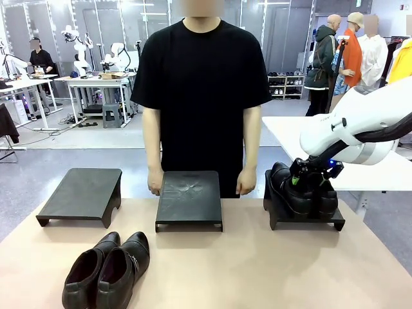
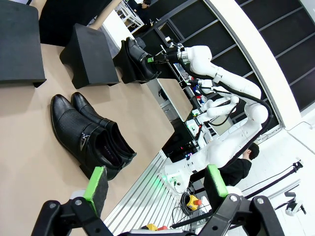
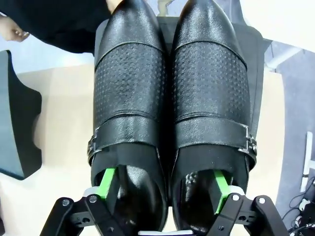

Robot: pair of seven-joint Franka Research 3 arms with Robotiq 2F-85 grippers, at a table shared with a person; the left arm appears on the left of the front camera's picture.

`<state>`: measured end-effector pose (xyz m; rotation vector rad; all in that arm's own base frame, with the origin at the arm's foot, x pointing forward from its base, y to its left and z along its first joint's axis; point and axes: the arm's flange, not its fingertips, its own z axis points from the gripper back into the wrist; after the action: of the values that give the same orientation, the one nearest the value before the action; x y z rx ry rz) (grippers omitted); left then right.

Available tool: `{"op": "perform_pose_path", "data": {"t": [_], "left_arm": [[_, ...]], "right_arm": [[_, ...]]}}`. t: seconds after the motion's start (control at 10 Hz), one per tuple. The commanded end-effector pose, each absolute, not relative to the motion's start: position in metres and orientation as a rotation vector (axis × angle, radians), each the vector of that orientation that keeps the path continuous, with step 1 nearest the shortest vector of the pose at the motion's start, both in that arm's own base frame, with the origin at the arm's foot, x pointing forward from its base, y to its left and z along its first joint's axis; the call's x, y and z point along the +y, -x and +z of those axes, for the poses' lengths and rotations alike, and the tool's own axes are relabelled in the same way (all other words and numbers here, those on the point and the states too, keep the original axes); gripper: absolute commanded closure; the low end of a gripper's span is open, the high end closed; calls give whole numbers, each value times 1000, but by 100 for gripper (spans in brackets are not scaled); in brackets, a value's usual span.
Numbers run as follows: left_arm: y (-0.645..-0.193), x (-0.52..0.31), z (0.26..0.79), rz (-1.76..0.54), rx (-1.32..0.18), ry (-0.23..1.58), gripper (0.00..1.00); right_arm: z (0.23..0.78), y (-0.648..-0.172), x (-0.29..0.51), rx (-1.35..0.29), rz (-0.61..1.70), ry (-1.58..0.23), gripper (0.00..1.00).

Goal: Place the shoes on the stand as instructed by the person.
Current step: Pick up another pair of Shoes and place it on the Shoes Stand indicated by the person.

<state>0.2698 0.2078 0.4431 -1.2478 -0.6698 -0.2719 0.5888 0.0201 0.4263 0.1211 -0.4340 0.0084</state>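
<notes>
Front camera sits on the robot's side, looking straight across the surface point(image 1: 257, 270) at the person point(image 1: 201, 96), close on the far side. Left wrist camera hangs back, rolled sideways, sweeping across the loose shoes point(image 2: 88, 135) to the right arm point(image 2: 216, 73) farther off. Right wrist camera is in tight, staring down past its own jaws onto the pair of shoes point(image 3: 172, 98) on the right stand point(image 3: 258, 64). All three views catch that pair.
</notes>
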Motion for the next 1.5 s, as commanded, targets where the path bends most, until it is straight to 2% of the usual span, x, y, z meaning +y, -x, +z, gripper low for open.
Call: {"op": "perform_pose_path", "data": {"t": [0.0, 0.4, 0.6, 0.7, 0.8, 0.9, 1.1, 1.4], "left_arm": [[-269, 209, 442, -297, -679, 1254, 0], [-269, 209, 442, -297, -679, 1254, 0], [-269, 209, 442, -297, -679, 1254, 0], [-269, 209, 442, -297, -679, 1254, 0], [-269, 209, 442, -297, -679, 1254, 0], [-269, 209, 442, -297, -679, 1254, 0], [-269, 209, 442, -297, -679, 1254, 0], [-269, 209, 442, -297, -679, 1254, 0]], "right_arm": [[452, -541, 1, -423, 43, -222, 11], [477, -437, -62, -355, 113, -557, 11], [469, -387, -112, -304, 191, -821, 11], [448, -362, -141, -260, 175, -934, 11], [435, -348, -160, -282, 187, -992, 11], [408, -316, -187, -356, 181, -1108, 11], [355, -272, -215, -427, 75, -1221, 11], [323, -265, -219, -459, 43, -1295, 11]]}}
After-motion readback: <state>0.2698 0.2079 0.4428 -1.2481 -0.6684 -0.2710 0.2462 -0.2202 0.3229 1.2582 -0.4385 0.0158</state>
